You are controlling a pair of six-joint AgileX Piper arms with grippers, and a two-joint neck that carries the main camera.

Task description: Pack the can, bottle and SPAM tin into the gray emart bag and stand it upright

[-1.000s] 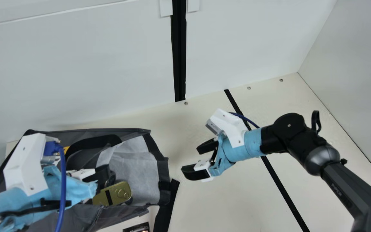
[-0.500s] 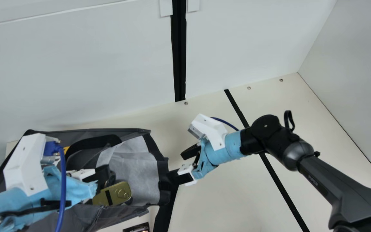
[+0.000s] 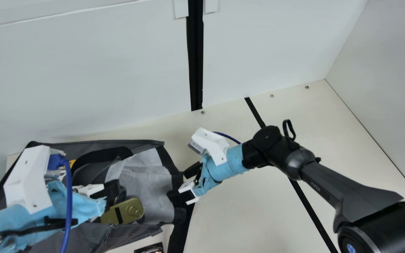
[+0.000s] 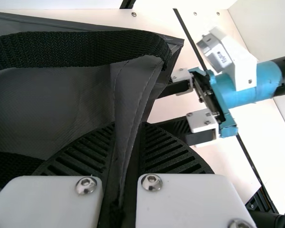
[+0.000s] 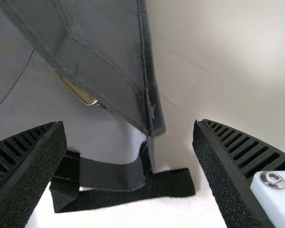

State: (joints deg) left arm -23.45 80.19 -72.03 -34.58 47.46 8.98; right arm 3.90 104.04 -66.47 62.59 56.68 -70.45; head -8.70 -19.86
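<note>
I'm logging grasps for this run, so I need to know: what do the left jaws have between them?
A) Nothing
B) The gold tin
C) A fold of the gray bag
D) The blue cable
C: in the left wrist view, the left gripper has its jaws closed on both sides of a fold of the gray bag.

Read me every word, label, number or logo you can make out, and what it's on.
None reads clearly enough to quote.
Right arm: small lettering on the link, too small.
Right wrist camera: label, too small and blurred.
Dark item at the main view's bottom edge: print cut off, too small.
Gold tin: no readable text.
</note>
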